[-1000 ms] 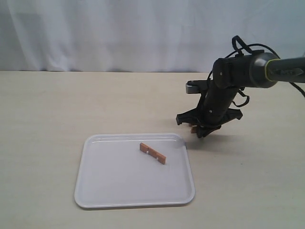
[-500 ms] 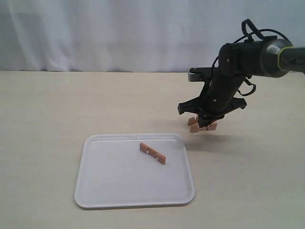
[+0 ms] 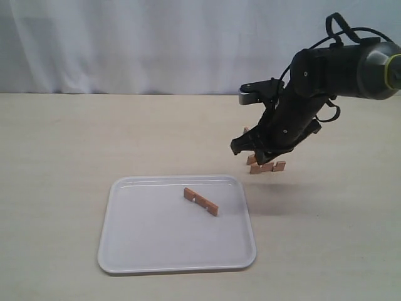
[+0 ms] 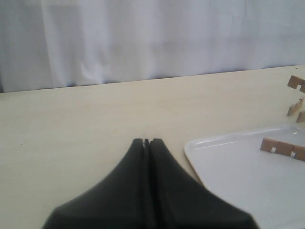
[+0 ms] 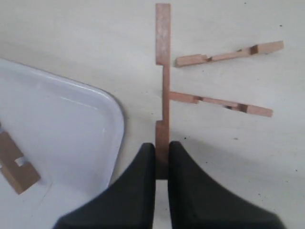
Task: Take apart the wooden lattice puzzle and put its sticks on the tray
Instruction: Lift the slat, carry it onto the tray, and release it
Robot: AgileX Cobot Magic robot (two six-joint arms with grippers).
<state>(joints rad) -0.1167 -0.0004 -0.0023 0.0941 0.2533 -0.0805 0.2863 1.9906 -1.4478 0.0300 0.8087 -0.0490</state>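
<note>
The lattice puzzle is apart. One notched stick (image 3: 200, 200) lies on the white tray (image 3: 144, 251), also seen as a stick (image 4: 283, 148) on the tray (image 4: 228, 167). My right gripper (image 3: 255, 149) hangs above the table past the tray's far right corner, shut on one end of a stick (image 5: 162, 47). Two loose sticks (image 3: 268, 167) lie on the table under it, shown as one stick (image 5: 228, 53) and another stick (image 5: 221, 103). My left gripper (image 4: 147, 141) is shut on nothing, over the table beside the tray's edge; the exterior view does not show it.
The tray's rounded corner (image 5: 112, 119) lies close beside the held stick. A white curtain (image 3: 125, 44) closes off the back of the beige table (image 3: 56, 150).
My right arm has risen and tilted, lifting one stick away from the other two, which stay on the table. The tray and its stick have not moved.
</note>
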